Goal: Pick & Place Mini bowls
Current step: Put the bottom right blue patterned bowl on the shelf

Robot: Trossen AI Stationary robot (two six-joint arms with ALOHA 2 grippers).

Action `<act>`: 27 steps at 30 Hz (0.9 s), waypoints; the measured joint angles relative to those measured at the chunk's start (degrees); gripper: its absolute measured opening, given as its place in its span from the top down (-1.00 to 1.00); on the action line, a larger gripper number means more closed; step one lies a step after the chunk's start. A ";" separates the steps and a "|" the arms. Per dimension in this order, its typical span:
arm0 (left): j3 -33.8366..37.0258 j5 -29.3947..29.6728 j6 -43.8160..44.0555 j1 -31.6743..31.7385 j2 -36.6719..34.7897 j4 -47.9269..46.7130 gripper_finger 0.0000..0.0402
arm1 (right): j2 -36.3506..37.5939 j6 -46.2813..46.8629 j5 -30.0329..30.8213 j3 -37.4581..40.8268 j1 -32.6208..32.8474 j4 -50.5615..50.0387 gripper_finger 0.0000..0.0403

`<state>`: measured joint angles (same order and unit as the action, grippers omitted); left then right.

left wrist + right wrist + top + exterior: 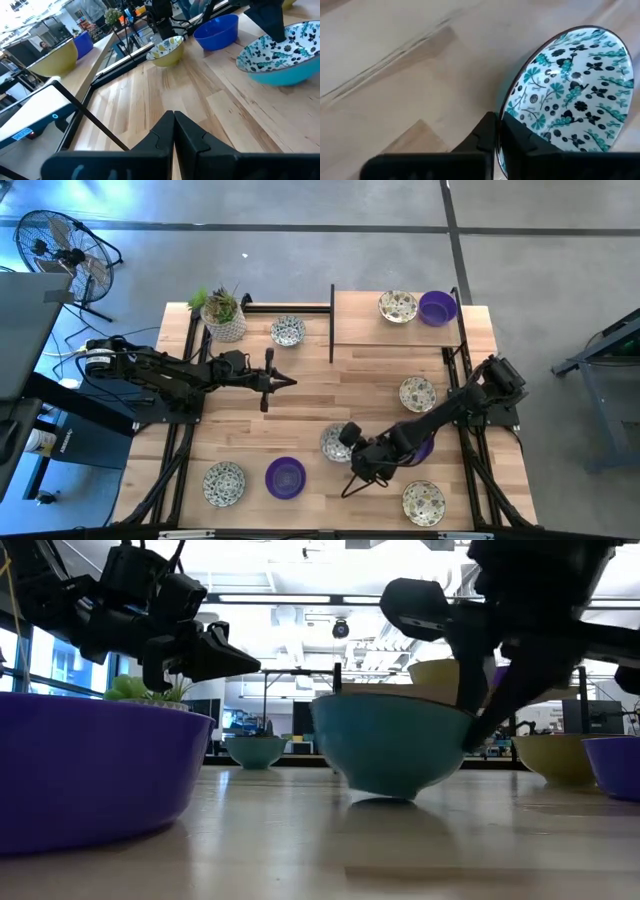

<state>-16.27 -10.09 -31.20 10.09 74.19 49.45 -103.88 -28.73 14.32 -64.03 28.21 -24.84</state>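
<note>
On wooden table [300, 395], floral bowls [288, 331]; on floor, fan [55, 242]

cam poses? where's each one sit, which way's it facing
High: overhead, straight down; both arms, right gripper shut on patterned bowl.
Low: table height, level across; arms above, same bowl.
Left wrist: past shut left gripper, toward that bowl.
Right wrist: down past its fingers onto the bowl.
All four share this bowl.

A light wooden slatted bench [300, 410] carries small round patterned and purple mini bowls [286, 477] — plus a white textured plant pot [226, 323].
</note>
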 joint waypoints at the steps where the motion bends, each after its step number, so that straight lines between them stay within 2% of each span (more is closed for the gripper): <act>1: 0.00 0.00 0.00 0.01 0.00 -0.02 0.99 | 0.00 0.11 0.90 0.00 -0.06 0.16 0.97; 9: 0.00 0.00 0.01 0.00 0.00 -0.09 0.99 | 1.55 0.73 7.57 0.07 -0.09 -0.24 0.96; 16: 0.00 -0.05 0.02 0.00 0.00 -0.15 0.99 | 10.32 3.16 10.22 -2.74 -2.11 -4.91 0.96; 22: 0.00 -0.28 0.00 0.00 0.00 -0.30 0.99 | 14.97 7.54 10.75 -16.63 -9.12 -21.58 0.97; 27: 0.00 -0.31 0.00 0.00 0.00 -0.28 0.99 | 13.26 11.17 3.74 -30.73 -21.04 -36.25 0.96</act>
<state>-16.27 -10.39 -31.20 10.09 74.19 49.16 -90.61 -17.56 18.06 -94.76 7.17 -61.09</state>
